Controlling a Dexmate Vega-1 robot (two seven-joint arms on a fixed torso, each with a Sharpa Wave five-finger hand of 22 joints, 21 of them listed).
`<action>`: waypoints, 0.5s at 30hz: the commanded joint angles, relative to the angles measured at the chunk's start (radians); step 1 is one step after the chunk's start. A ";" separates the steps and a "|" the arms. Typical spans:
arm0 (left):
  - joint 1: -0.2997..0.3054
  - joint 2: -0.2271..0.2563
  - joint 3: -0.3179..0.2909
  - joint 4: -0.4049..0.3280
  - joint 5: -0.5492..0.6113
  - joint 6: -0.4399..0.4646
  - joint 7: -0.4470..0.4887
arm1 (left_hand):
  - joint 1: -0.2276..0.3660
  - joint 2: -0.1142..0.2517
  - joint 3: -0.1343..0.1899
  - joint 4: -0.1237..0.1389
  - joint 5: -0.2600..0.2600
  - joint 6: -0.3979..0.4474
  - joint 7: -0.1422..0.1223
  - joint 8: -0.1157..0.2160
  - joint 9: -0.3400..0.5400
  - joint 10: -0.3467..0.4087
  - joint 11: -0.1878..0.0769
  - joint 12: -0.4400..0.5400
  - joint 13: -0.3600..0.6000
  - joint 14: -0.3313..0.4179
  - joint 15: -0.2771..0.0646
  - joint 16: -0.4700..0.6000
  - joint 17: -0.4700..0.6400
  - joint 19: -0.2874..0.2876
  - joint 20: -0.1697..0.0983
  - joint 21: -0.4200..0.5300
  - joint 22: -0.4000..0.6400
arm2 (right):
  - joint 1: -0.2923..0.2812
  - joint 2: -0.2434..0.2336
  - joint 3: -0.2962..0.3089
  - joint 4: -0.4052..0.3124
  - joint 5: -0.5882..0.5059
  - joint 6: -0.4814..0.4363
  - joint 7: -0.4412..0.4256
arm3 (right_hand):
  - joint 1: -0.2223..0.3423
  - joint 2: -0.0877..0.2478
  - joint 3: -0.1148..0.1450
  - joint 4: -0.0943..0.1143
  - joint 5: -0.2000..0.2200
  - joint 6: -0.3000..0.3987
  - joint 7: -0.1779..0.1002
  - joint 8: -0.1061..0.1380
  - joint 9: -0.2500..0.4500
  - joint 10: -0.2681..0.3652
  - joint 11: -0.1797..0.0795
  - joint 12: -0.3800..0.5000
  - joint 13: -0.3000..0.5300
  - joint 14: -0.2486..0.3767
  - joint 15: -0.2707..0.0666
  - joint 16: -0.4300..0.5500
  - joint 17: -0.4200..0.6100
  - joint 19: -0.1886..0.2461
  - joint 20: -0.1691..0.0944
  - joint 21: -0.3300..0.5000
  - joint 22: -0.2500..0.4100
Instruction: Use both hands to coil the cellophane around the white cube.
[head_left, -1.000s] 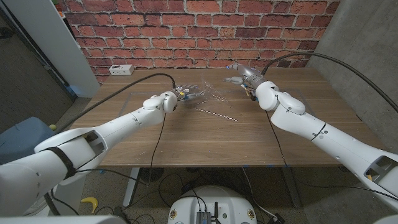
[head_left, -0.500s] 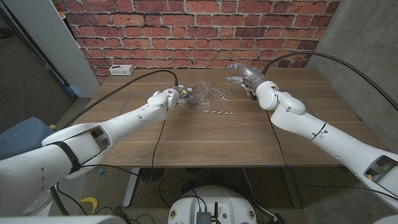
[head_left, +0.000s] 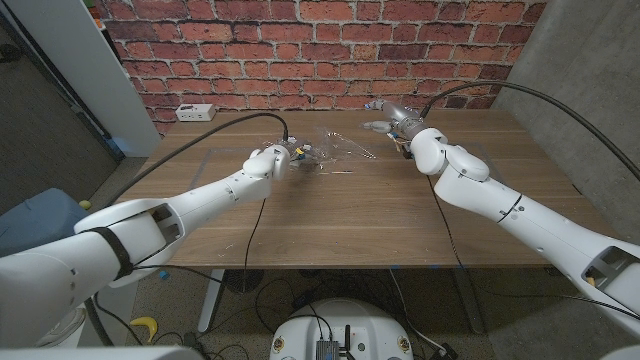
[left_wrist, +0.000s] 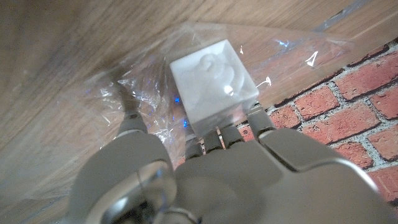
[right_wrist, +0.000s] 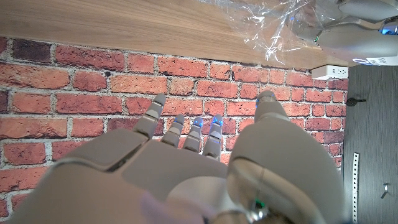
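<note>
Over the last second the left hand (head_left: 268, 161) has come down to the tabletop, and the crumpled film now trails less far toward the right side.

The wooden table (head_left: 340, 215) is matte, long-grained, rectangular; behind it stands a red brick wall (head_left: 320, 40). The cellophane (head_left: 330, 152) is clear, wrinkled and glossy; its long axis runs across the table from the left hand toward the right hand (head_left: 392, 117), low over the far middle of the tabletop.

The left wrist view gives what the head view cannot — the white cube (left_wrist: 214, 84), smooth-faced with a raised swirl on one side, sits at the left hand's (left_wrist: 211, 180) fingertips (left_wrist: 258, 118), film draped over and around it. That hand is closing on cube and film together.

The right hand (right_wrist: 186, 168) is released — fingers (right_wrist: 196, 134) straight and spread, holding nothing, near the table's far right. From its wrist view the cellophane (right_wrist: 273, 28) shows as a bunched, glinting sheet beside the left hand (right_wrist: 357, 37).
</note>
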 joint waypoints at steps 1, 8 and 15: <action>0.010 0.006 -0.021 -0.027 0.022 0.040 0.066 | -0.027 0.002 -0.004 0.016 0.004 -0.025 -0.023 -0.034 0.002 -0.035 0.002 -0.028 0.007 -0.053 -0.012 0.000 0.005 -0.099 0.030 -0.049 0.004 | 0.012 0.012 -0.004 0.025 0.002 0.010 0.003 | -0.008 -0.001 -0.001 0.004 -0.006 -0.004 0.001 -0.003 0.003 0.005 0.003 -0.003 0.001 0.008 -0.004 0.004 0.002 0.002 0.002 -0.003 0.000; 0.037 0.032 -0.069 -0.099 0.011 0.076 0.119 | -0.068 0.005 -0.015 0.034 0.005 -0.104 -0.035 -0.083 0.003 -0.120 0.017 -0.061 0.011 -0.157 0.042 -0.005 0.007 -0.208 0.047 -0.109 0.006 | 0.012 0.016 -0.002 0.034 0.008 0.021 -0.005 | -0.011 -0.002 -0.002 0.005 -0.007 -0.006 0.001 -0.004 0.003 0.005 0.004 -0.004 0.001 0.006 -0.003 0.003 0.002 -0.002 0.003 -0.004 0.000; 0.080 0.069 -0.146 -0.193 -0.041 0.092 0.158 | -0.109 0.012 -0.025 0.055 0.002 -0.144 -0.039 -0.092 0.004 -0.164 0.035 -0.067 0.012 -0.204 0.060 -0.003 0.010 -0.253 0.052 -0.133 0.007 | 0.003 0.021 0.009 0.042 0.028 0.036 -0.017 | -0.018 -0.003 -0.004 0.008 -0.008 -0.007 0.004 -0.004 0.002 0.005 0.005 -0.004 0.001 0.004 0.000 0.003 0.003 -0.003 0.002 -0.005 0.001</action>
